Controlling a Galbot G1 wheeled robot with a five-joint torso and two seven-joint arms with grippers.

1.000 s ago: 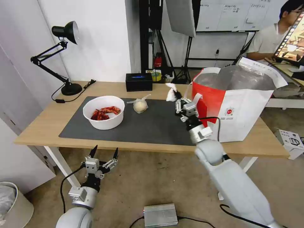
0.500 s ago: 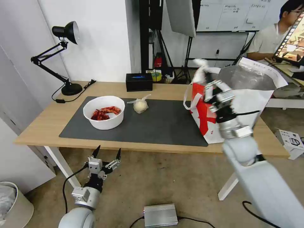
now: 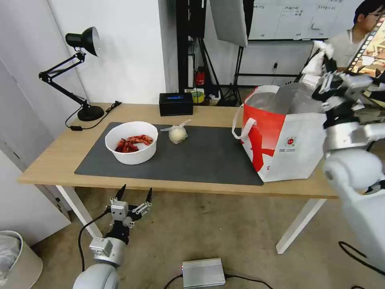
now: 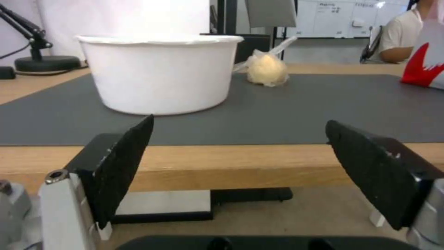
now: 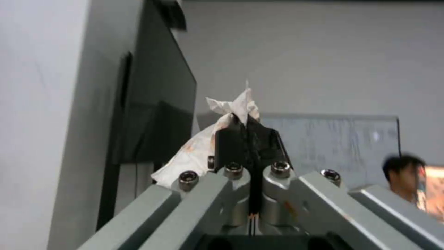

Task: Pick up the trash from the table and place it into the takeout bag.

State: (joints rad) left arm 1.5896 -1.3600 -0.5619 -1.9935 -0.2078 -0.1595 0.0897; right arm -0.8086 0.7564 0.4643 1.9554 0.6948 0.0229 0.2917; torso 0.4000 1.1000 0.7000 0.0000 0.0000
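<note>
Above the far right corner of the takeout bag [image 3: 294,142], the right gripper [image 3: 327,66] is raised with its black fingers pinched together on the crumpled white tissue [image 3: 319,60]. From the right wrist view the two fingertips meet with no gap between them, and the tissue [image 5: 217,135] bulges out to one side of them and pokes past their tips in a small twisted peak. The tissue hangs in the air, clear of the bag's rim.

The bag stands upright at the right end of the table [image 3: 60,160], its mouth open and the silver lining showing, a white loop handle drooping down its red side toward the dark grey mat [image 3: 200,156]. The bag's near corner overlaps the mat's right edge.

On the mat's left part sits the white bowl [image 3: 131,142] with red scraps in it. Just beside it, toward the bag, lies the knotted clear bag [image 3: 177,133] around its pale ball, apart from the bowl. A black tissue box [image 3: 175,104] stands on the bare wood behind the mat, and a black desk lamp [image 3: 82,72] stands at the table's far left corner.

Just in front of the table's near edge, the left gripper [image 3: 133,196] is parked slightly above table-top height before the bowl, fingers spread wide and holding nothing. Its wrist view looks across the table edge at the bowl [image 4: 159,73] and the bagged ball [image 4: 266,69].
</note>
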